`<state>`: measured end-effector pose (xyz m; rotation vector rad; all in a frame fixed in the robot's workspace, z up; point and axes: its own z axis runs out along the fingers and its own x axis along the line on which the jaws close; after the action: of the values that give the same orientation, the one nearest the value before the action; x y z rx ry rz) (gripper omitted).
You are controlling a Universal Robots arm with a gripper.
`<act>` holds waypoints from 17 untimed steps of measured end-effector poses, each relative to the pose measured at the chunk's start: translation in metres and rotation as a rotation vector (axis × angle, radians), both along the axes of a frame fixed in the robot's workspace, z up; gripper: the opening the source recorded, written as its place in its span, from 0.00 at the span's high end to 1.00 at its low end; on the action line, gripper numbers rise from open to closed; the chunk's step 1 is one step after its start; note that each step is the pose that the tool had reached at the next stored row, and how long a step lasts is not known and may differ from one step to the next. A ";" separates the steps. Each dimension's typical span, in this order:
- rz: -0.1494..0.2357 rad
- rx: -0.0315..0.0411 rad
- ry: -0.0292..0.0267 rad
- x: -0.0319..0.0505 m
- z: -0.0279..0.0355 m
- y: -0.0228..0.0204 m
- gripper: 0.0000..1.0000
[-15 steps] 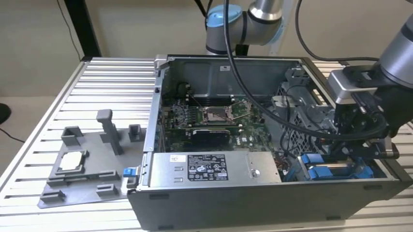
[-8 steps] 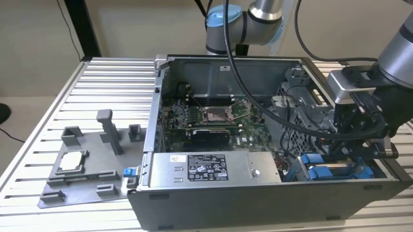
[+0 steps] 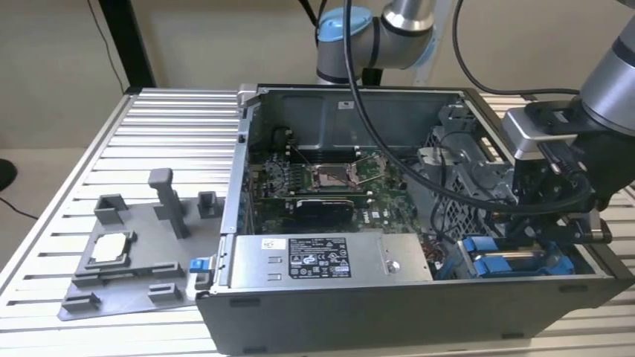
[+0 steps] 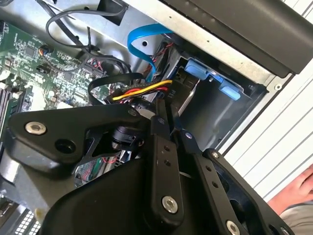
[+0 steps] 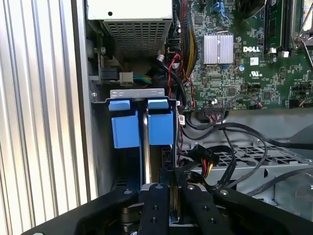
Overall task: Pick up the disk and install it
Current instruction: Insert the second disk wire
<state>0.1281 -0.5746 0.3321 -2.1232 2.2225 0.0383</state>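
Two blue carriers (image 5: pixel 142 128) in bay, hand (image 5: pixel 168 188) close above disk (image 5: pixel 145 152) edge

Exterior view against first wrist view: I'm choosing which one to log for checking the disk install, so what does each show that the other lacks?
The exterior view alone gives the grey fixture tray on the slatted table, with a small silvery chip on it, plus the CPU socket and the whole computer case. The first wrist view alone gives the heatsink, the yellow-red power cable and the fingers seen close, narrowly parted. Both share the two blue tabs of the drive bay, with the gripper close over them.
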 end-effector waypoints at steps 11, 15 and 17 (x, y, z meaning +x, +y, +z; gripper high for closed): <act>0.000 0.0031 0.0037 0.0000 0.0080 -0.0003 0.00; 0.000 0.0010 0.0088 0.0000 0.0219 -0.0002 0.00; 0.000 0.0014 0.0093 0.0000 0.0225 -0.0002 0.00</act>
<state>0.1281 -0.5748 0.3547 -2.1266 2.2269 0.0499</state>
